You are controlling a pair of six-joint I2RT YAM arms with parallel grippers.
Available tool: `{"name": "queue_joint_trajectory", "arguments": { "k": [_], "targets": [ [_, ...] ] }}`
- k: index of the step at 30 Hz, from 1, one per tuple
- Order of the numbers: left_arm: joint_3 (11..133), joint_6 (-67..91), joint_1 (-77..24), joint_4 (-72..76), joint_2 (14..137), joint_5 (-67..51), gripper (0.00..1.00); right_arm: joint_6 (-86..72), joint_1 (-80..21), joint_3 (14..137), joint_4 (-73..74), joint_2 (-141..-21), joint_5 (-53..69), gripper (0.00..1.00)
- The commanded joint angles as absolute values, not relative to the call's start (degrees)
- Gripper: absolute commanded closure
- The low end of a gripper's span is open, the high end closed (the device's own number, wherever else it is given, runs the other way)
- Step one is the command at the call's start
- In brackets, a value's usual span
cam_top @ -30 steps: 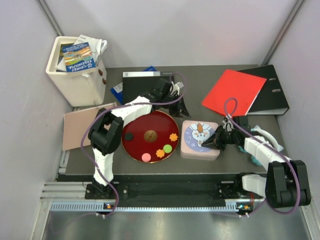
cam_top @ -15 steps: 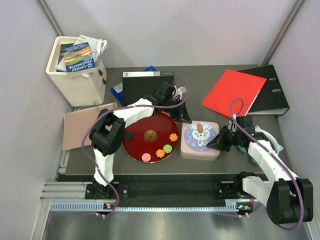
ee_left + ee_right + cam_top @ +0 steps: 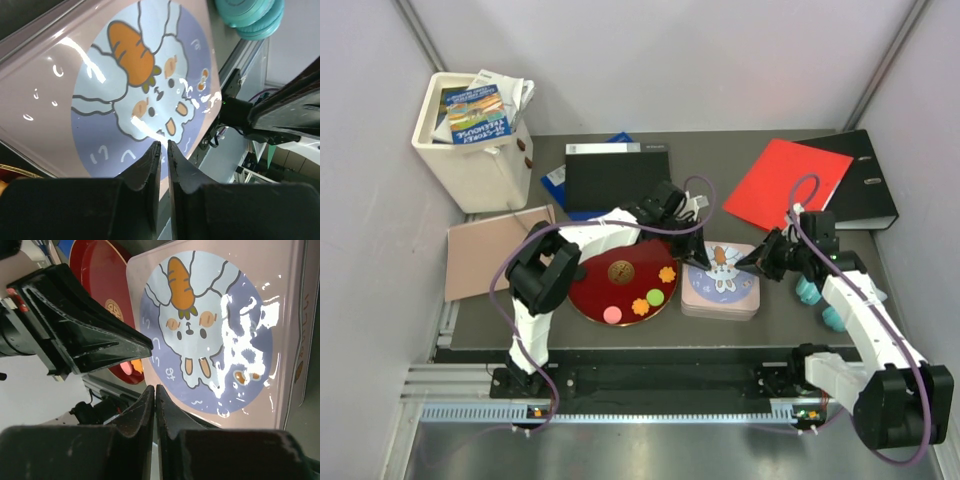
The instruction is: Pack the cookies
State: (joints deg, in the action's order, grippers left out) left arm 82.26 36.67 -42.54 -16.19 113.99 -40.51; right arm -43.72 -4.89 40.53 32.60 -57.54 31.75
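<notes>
The left gripper [image 3: 162, 145] and right gripper [image 3: 155, 389] are pressed almost together, holding nothing, just above the closed tin [image 3: 720, 295]. The cookies [image 3: 640, 307] sit on the plate [image 3: 588, 292] beside the left gripper. Next, I think: spread wide, grab the lid [image 3: 100, 90] by its edge, lift.

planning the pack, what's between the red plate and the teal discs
The pink rabbit tin lies between the red plate and the teal discs, seen in the top view.
</notes>
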Motion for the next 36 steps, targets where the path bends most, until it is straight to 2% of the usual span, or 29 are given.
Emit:
{"name": "queue_joint_trajectory", "arguments": {
  "k": [1, 3, 8, 17, 23, 27, 28, 31, 36],
  "targets": [
    [80.86, 33.93, -43.42, -17.23, 114.87, -40.87, 0.85, -44.38, -5.10, 36.24, 30.41, -57.65, 30.50, 0.96],
    [80.51, 34.01, -43.33, -17.14, 115.14, -40.96, 0.85, -45.44, -5.19, 32.80, 30.49, -58.79, 30.41, 1.00],
    [80.24, 33.75, -43.42, -17.05, 114.79, -41.22, 0.85, -45.53, -5.19, 26.20, 31.11, -62.49, 30.06, 1.00],
    [81.38, 34.71, -43.33, -15.56, 111.45, -38.07, 0.85, -46.31, -5.19, 35.06, 31.47, -53.01, 27.60, 1.00],
    [86.04, 36.83, -41.84, -15.99, 106.62, -33.67, 0.77, -45.10, -5.10, 46.48, 31.03, -55.10, 27.69, 0.93],
    [89.46, 33.93, -41.04, -22.74, 104.94, -26.31, 0.56, -39.56, -5.27, 53.68, 33.74, -58.09, 25.06, 0.89],
    [89.82, 32.36, -41.13, -25.20, 104.42, -21.49, 0.53, -37.55, -5.27, 54.66, 34.10, -58.44, 23.74, 0.89],
    [88.95, 30.16, -41.13, -30.58, 102.84, -14.01, 0.52, -33.94, -6.59, 57.39, 34.19, -59.23, 20.76, 0.88],
    [84.57, 27.43, -41.22, -34.19, 98.80, -9.32, 0.56, -31.82, -11.32, 60.37, 32.34, -60.12, 14.96, 0.85]
  ]
}}
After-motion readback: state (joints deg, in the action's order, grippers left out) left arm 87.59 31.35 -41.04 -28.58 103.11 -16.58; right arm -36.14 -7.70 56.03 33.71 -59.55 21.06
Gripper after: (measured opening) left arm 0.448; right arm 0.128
